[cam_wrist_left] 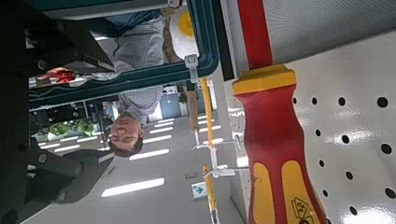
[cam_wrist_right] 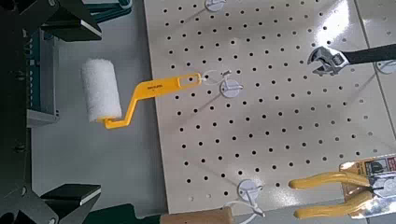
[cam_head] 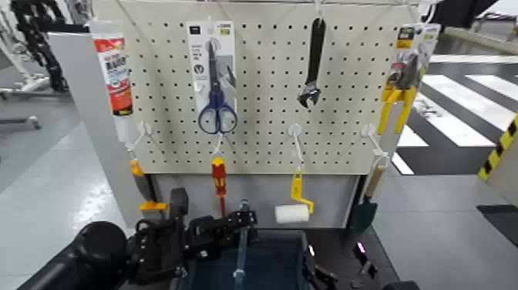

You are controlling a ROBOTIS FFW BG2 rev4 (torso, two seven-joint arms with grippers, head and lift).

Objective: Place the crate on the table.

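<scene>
The dark blue crate [cam_head: 266, 266] sits low at the front of the head view, its thin blue bar handle [cam_head: 241, 251] running across its middle. It rests on the black table [cam_head: 343, 241]. My left gripper [cam_head: 220, 227] is at the crate's far left rim, and in the left wrist view its fingers [cam_wrist_left: 56, 42] stand apart with the crate rim [cam_wrist_left: 201, 56] beside them. My right gripper [cam_wrist_right: 93, 110] is open by the crate's right side, holding nothing, with the slatted crate wall [cam_wrist_right: 42, 84] close beside it.
A cream pegboard [cam_head: 262, 85] stands right behind the crate. On it hang scissors [cam_head: 216, 100], a wrench [cam_head: 312, 65], pliers [cam_head: 397, 96], a red screwdriver [cam_head: 220, 181] and a paint roller [cam_head: 293, 210]. A person [cam_wrist_left: 131, 93] shows in the left wrist view.
</scene>
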